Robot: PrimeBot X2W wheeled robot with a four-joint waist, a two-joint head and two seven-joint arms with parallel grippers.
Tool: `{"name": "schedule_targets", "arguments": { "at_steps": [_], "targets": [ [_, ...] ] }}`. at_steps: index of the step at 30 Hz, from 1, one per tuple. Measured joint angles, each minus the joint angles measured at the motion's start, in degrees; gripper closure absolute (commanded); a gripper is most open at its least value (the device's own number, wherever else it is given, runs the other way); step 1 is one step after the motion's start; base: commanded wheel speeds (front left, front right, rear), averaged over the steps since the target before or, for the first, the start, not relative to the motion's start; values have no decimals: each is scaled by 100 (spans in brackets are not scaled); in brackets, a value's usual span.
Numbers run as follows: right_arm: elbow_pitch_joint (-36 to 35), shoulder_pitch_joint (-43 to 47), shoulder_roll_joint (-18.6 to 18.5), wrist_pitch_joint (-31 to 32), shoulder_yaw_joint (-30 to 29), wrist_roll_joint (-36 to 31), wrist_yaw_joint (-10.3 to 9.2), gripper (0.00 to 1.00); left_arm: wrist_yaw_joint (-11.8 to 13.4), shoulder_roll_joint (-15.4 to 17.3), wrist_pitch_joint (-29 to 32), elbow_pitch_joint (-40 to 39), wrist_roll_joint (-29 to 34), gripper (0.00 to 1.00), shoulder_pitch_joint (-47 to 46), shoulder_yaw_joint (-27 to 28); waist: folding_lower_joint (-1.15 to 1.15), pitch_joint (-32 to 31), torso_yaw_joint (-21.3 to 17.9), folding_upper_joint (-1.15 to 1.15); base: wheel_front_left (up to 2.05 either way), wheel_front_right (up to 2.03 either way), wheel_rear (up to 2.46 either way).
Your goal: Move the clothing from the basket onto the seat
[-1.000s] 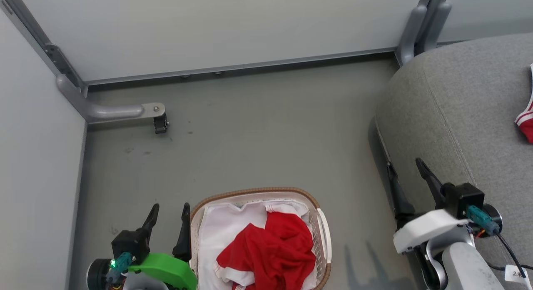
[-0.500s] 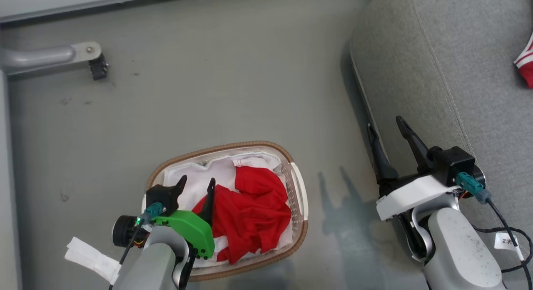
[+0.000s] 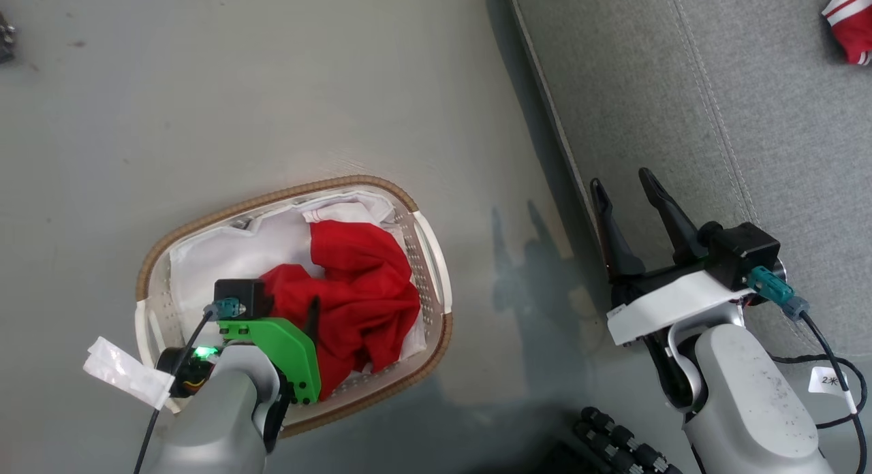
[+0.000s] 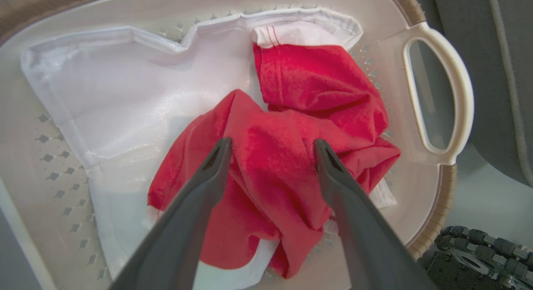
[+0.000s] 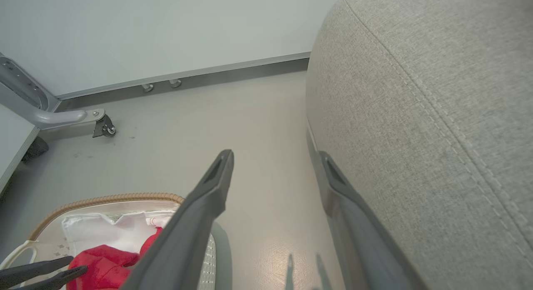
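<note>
The oval white basket [image 3: 272, 200] with a brown rim stands on the floor, left of the grey seat [image 3: 681, 120]. Crumpled red clothing [image 3: 354, 283] with white trim lies in it on a plain white liner sheet [image 3: 211, 256]. My left gripper [image 3: 283, 304] reaches down into the basket. In the left wrist view it [image 4: 271, 143] is open, both fingertips at the top of the red clothing [image 4: 300, 127]. My right gripper [image 3: 620, 181] hangs open and holding nothing at the seat's left edge; the right wrist view shows this gripper [image 5: 275, 156] beside the seat [image 5: 416, 115]. Another red garment [image 3: 848, 18] lies on the seat, top right.
Grey floor surrounds the basket. A metal partition foot with a caster [image 5: 104, 127] stands by the pale wall at the back left. A black ribbed part [image 3: 613, 440] lies low on the floor between basket and seat. A white tag [image 3: 122, 372] hangs from my left wrist.
The head camera has tilted down, so the whole picture shifted. My left gripper moved from beside the basket to inside it, down onto the red clothing. The right gripper stayed open by the seat.
</note>
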Motion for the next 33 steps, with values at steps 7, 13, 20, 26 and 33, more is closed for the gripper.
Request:
{"name": "schedule_targets", "arguments": {
  "at_steps": [7, 13, 20, 26, 33],
  "targets": [
    [-105, -53, 1, 0, 35, 89, 0, 0, 0, 54, 164, 91, -326, 0, -237, -356, 0, 459, -247, 0, 0, 0, 0],
    [-203, -224, 4, 0, 132, 80, 0, 0, 0, 169, 328, 134, -388, 0, -478, -805, 0, 782, -386, 0, 0, 0, 0],
    [-426, -261, 3, 0, 165, 79, 0, 0, 0, 215, 537, 357, -447, 0, -647, -1246, 0, 1051, -525, 0, 0, 0, 0],
    [-621, -144, 3, 0, 136, 14, 0, 0, 0, 196, 606, 558, -428, 0, -804, -1596, 0, 1109, -487, 0, 0, 0, 0],
    [-624, -186, 10, 0, 278, -40, 0, 0, 0, 227, 514, 751, -531, 100, -849, -1670, 0, 1003, -494, 0, 0, 0, 0]
  ]
}}
